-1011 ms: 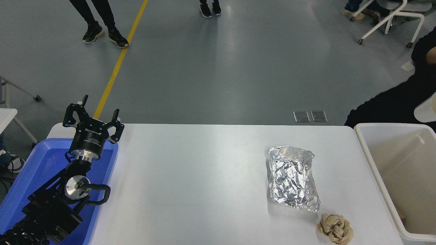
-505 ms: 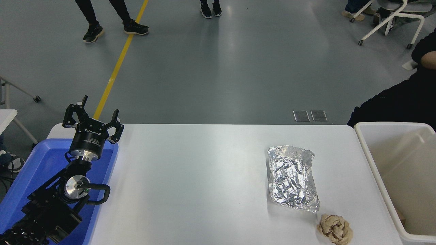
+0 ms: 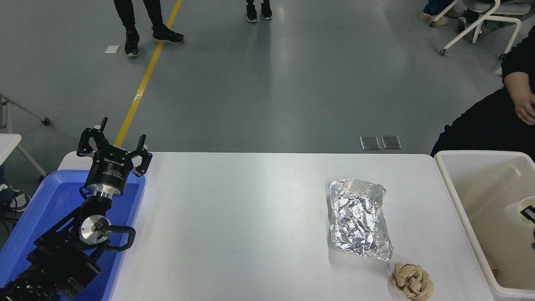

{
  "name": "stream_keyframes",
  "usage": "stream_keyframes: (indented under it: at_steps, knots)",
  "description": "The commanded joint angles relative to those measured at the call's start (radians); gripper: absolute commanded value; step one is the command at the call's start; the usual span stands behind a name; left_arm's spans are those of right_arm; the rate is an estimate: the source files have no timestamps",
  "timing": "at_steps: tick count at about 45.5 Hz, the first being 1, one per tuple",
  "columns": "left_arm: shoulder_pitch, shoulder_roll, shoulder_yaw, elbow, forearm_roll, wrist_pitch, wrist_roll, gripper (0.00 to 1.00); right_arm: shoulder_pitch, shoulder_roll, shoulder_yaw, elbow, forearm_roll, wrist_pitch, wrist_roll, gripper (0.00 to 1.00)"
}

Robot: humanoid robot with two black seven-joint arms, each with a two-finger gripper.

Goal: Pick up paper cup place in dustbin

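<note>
Changed in the last second: paper cup (image 3: 524, 207) back in view at the far right edge, now low over the beige inside of the dustbin (image 3: 453, 188), where a second ago sat higher up, beyond the bin's far rim, and half a second ago was out of frame altogether. Cream mouth of the cup visible, partly cut by the picture edge.

Right end effector (image 3: 528, 213) showing only as a black sliver across the cup at that edge. Cannot tell whether clamped on the cup or already let go. Cannot tell either whether the cup hangs above the bin floor or rests on it.

Left end effector (image 3: 115, 144) parked at the far left over the blue tub (image 3: 50, 196), spread wide, holding nothing, same as before.

On the counter (image 3: 234, 217), foil tray (image 3: 359, 217) and crumpled brown paper ball (image 3: 411, 281) unmoved, well apart from the cup. A person's hand (image 3: 524, 108) resting beyond the bin, clear of it.

Judged from this: carry essentially done, cup inside the bin's outline; only the release, if not yet made, and the withdrawal left.
</note>
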Motion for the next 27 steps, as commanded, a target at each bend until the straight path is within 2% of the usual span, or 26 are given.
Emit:
stream_keyframes:
  at_steps: [1,4,5,8,11,13,27]
  knots:
    - [0.001,0.000,0.000,0.000,0.000,0.000,0.000,0.98,-0.024,0.022,0.016,-0.003,0.003,-0.012,-0.002,0.00]
    - [-0.001,0.000,0.000,0.000,0.000,-0.001,0.000,0.98,-0.022,0.022,0.017,-0.003,0.005,-0.012,0.000,0.00]
    - [0.001,0.000,0.000,0.000,0.000,0.000,0.000,0.98,-0.022,0.020,0.019,-0.003,0.006,-0.012,-0.002,0.06]
    - [-0.001,0.000,0.000,0.000,0.000,-0.001,0.000,0.98,-0.022,0.020,0.023,-0.002,0.017,-0.012,0.000,0.45]
    - [-0.001,0.000,0.000,0.000,0.000,0.000,0.000,0.98,-0.019,0.020,0.020,-0.002,0.022,-0.013,0.000,0.75]
    - [0.001,0.000,0.000,0.000,0.000,-0.001,0.000,0.98,-0.016,0.022,0.020,-0.002,0.022,-0.015,0.001,0.98]
    - [0.001,0.000,0.000,0.000,0.000,0.000,0.000,0.98,0.036,0.025,0.008,0.018,0.022,-0.001,0.004,1.00]
